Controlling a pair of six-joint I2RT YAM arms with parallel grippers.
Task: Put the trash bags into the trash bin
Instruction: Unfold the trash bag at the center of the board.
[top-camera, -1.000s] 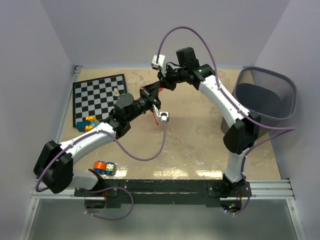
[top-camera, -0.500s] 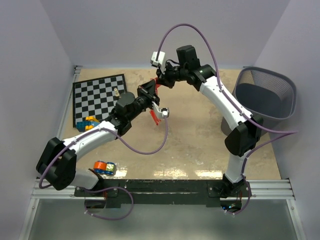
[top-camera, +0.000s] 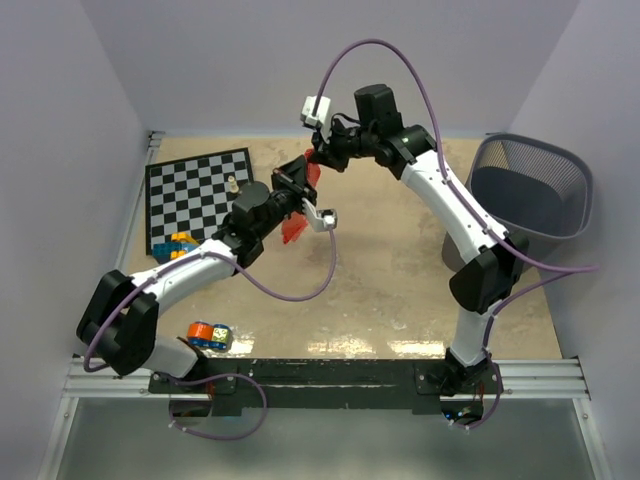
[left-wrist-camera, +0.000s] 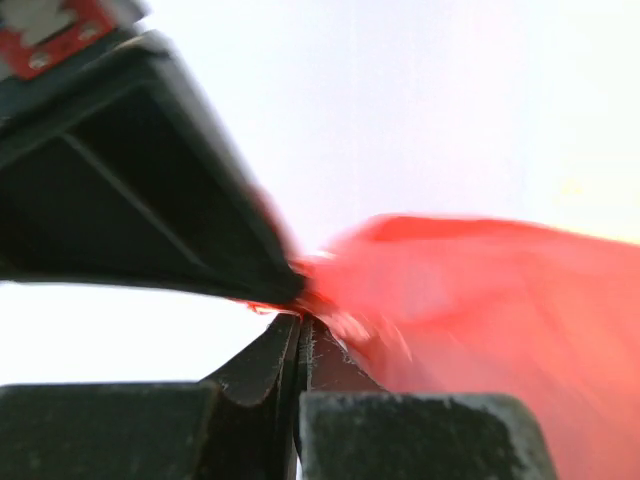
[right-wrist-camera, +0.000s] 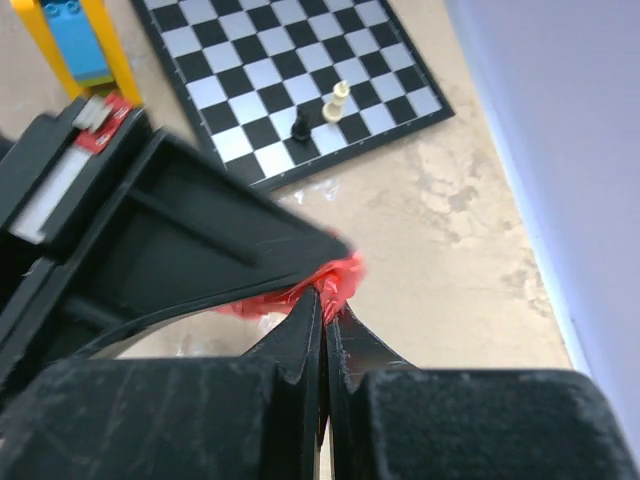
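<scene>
A small blue and orange toy (top-camera: 208, 335) lies close to the arm bases. Bright blocks (top-camera: 176, 247) sit at the near edge of a chessboard (top-camera: 195, 190). Farther on, above the table, the left gripper (left-wrist-camera: 300, 322) and the right gripper (right-wrist-camera: 325, 305) meet tip to tip. Each one is squeezed tight on the red trash bag (top-camera: 293, 230). The wire trash bin (top-camera: 550, 158) stands well apart on the right.

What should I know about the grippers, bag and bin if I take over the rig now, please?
Left gripper: jaws shut on the trash bag.
Right gripper: jaws shut on the same bag, tip to tip with the left.
Trash bin: far right, apart from the bag; no red film visible inside.
Done: bag gripped by both. Left: carry it to the bin, release.
</scene>
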